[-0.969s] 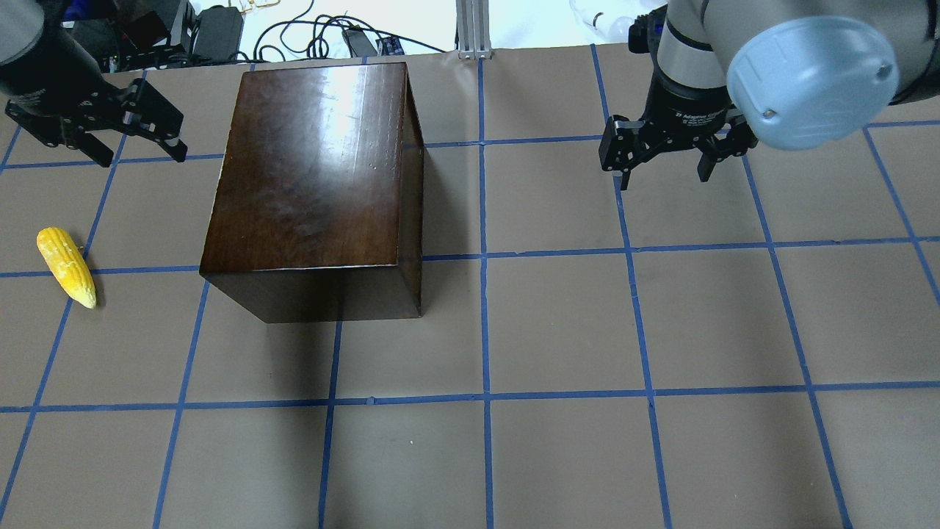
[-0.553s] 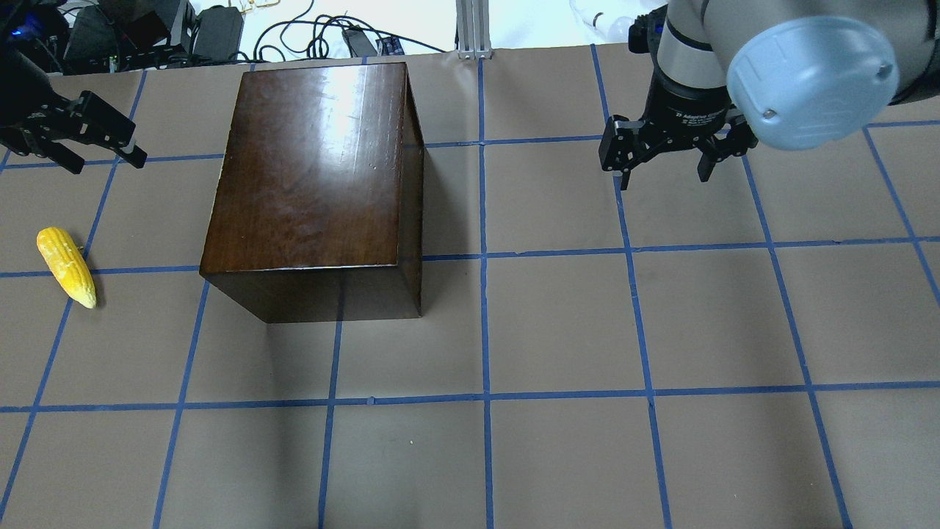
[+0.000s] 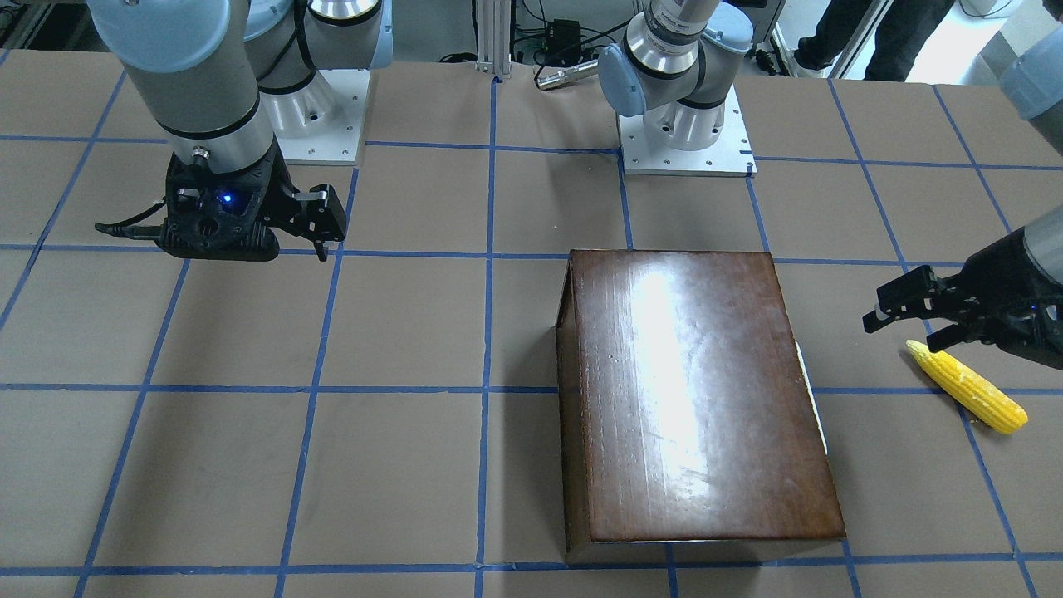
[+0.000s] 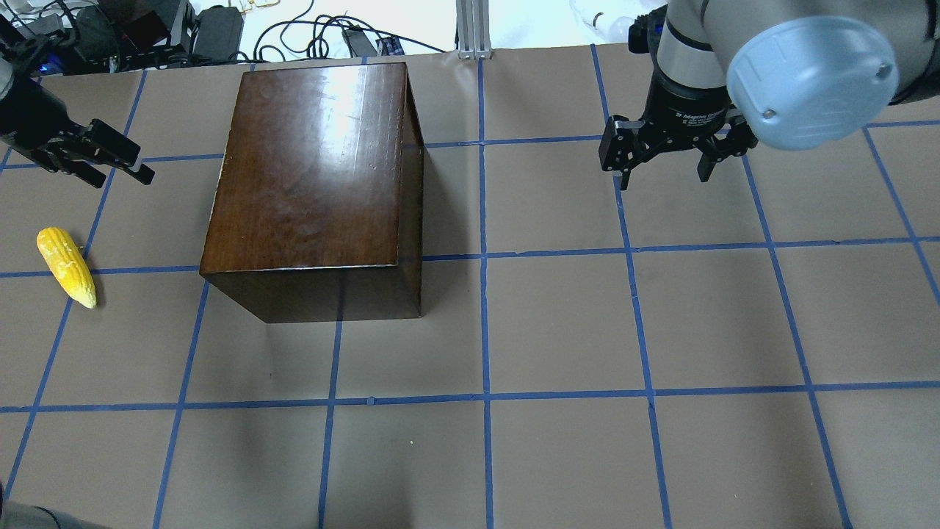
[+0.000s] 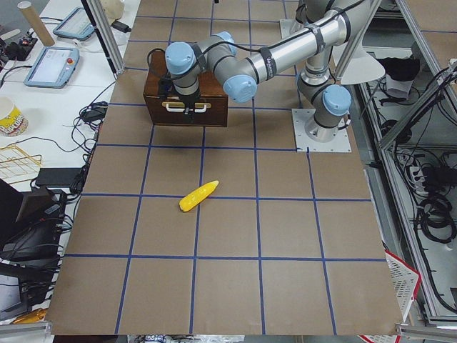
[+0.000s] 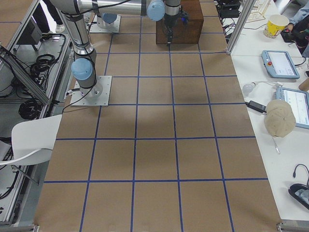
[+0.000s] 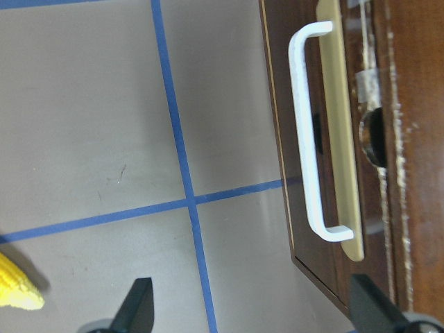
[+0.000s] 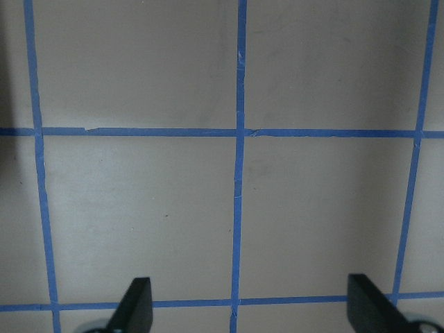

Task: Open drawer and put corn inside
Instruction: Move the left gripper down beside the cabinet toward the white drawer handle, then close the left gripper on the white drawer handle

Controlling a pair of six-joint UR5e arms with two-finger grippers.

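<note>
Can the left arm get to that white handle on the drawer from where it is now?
Probably yes. The left gripper hangs open beside the box, on the side of the drawer, and nothing shows between it and the handle. The corn lies off to one side, not in the way.

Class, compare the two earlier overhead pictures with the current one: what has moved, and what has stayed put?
The left gripper drew outward to the robot's left, away from the box, and now hangs nearer the corn. It was open throughout and took hold of nothing. The right gripper, the box and the corn stayed as they were.
</note>
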